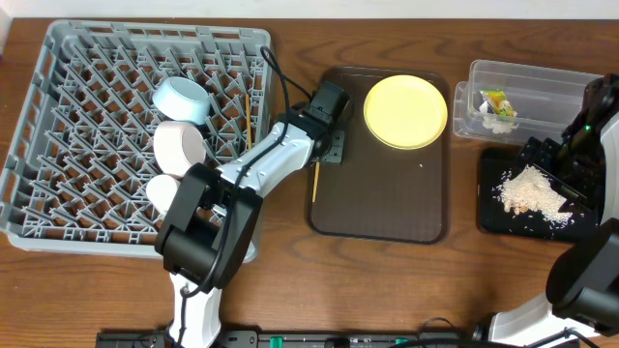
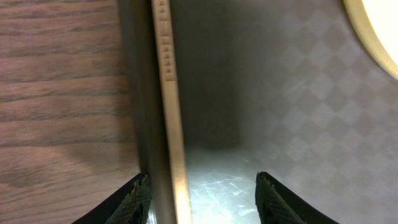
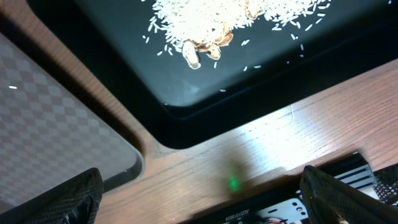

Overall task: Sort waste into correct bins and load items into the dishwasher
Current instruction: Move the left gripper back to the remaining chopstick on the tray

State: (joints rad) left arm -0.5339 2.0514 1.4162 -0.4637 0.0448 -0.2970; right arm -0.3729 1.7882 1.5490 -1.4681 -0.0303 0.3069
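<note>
Tray chopstick: lies flat on the brown tray, just inside the left rim and parallel to it, long axis near to far. Shows a ridged stretch toward the top of the left wrist view, plain wood below that. Sits between the fingers of the left gripper, nearer the rim-side finger, touched by neither as far as can be seen. Jaws about half spread, holding nothing.

Rack chopstick: rests among the pegs in the right part of the dish rack, long axis also near to far, slightly slanted.

Count: two chopsticks. One light blue bowl, one white bowl and one white cup, lined up far to near in the rack, all tipped among the pegs. One yellow plate, flat on the far right part of the brown tray. One clear tub holding one snack wrapper and some white paper, number of bits hard to tell. One black tray just near of the tub, carrying one pile of crumbs, loose grains scattered around it.

Right gripper: hangs spread wide, holding nothing, above bare table by a corner of the black tray, with a rounded corner of the brown tray just beside.

Edges and room: raised rim tight along one side of the tray chopstick, wood beyond it. Open tray floor on the other side, up to the plate. Narrow strip of table between rack and brown tray, and another between brown tray and black tray.
</note>
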